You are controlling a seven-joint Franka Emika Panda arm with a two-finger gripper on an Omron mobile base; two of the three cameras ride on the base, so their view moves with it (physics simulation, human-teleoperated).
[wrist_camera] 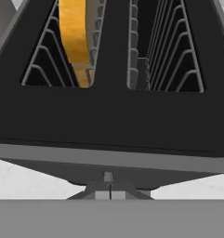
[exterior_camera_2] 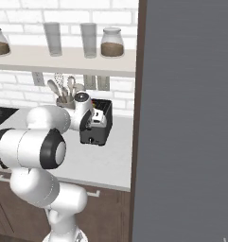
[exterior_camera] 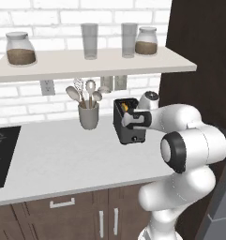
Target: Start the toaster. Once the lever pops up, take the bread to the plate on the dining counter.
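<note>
The toaster (exterior_camera: 118, 123) (exterior_camera_2: 106, 124) is a dark two-slot box standing on the pale worktop (exterior_camera: 63, 154) near a tall dark panel. From above in the hand view, the toaster (wrist_camera: 111, 116) sits very close, and the bread (wrist_camera: 75, 37) stands sunk in its left slot, golden crust showing. A sliver of bread (exterior_camera: 125, 107) also peeks from the top in the left base view. My gripper (exterior_camera: 130, 123) (exterior_camera_2: 92, 124) (wrist_camera: 108, 189) is shut, tips pressed together at the toaster's narrow near end, holding nothing. The plate and the dining counter are out of view.
A grey utensil cup (exterior_camera: 88, 115) with spoons stands left of the toaster. A shelf (exterior_camera: 86, 63) above carries jars and glasses. A black cooktop (exterior_camera: 2, 150) lies at far left. The tall dark panel (exterior_camera_2: 186, 118) walls off the right.
</note>
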